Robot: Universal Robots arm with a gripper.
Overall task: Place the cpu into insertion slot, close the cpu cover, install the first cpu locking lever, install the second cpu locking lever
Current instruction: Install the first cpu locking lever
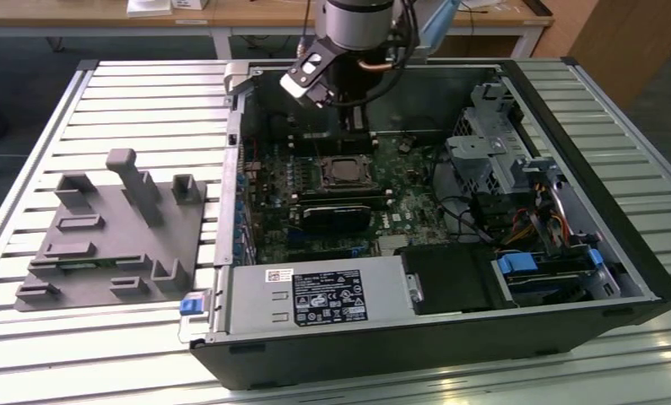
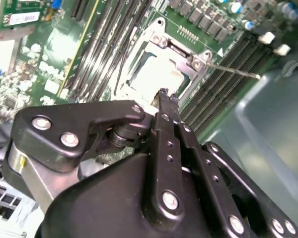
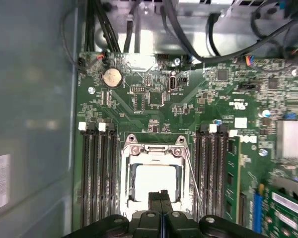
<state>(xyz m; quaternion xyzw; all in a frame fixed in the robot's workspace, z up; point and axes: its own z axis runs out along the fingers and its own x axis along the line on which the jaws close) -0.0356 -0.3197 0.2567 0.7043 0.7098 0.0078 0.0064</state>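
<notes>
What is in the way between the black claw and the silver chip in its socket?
Nothing visible. In the first wrist view the gripper, fingers together, hangs directly above the cpu, which lies in the insertion slot with the cpu cover framing it.

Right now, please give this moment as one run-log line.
gripper: jaws shut, above cpu cover | cpu: seated under cover | cover: down | lever: juts out beyond cover
</notes>
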